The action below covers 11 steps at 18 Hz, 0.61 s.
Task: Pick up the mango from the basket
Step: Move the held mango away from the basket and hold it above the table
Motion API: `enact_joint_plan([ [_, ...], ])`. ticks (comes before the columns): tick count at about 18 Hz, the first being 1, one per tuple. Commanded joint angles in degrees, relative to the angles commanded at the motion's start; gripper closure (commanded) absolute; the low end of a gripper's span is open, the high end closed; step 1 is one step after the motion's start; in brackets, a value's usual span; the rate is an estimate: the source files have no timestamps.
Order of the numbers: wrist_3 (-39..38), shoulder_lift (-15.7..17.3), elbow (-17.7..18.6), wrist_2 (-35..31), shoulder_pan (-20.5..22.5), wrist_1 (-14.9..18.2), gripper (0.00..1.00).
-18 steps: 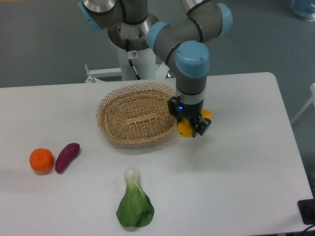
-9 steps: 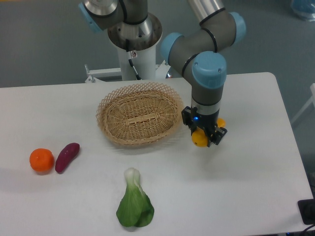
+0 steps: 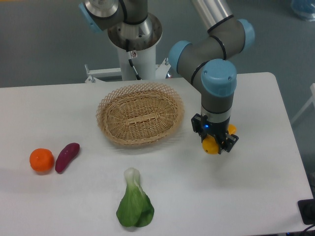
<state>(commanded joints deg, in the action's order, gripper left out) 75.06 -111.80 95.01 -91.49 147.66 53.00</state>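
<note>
The light tan wicker basket (image 3: 139, 118) sits on the white table, left of my arm; nothing lies in it. My gripper (image 3: 216, 143) is shut on the yellow-orange mango (image 3: 211, 145) and holds it over the table, to the right of the basket and outside its rim. The black fingers hide most of the mango; its yellow lower end and an orange bit at the right side show.
A round orange citrus fruit (image 3: 41, 160) and a purple sweet potato (image 3: 67, 157) lie at the left. A green bok choy (image 3: 134, 202) lies at the front middle. The robot base (image 3: 134, 34) stands behind the basket.
My gripper, holding the mango, has moved right and toward the front, from the basket's right rim to a spot over the table well away from the basket.
</note>
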Motion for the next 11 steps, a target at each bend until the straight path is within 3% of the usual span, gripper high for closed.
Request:
enact_joint_plan([
  [11, -0.61, -0.26, 0.0, 0.0, -0.09, 0.0, 0.5],
])
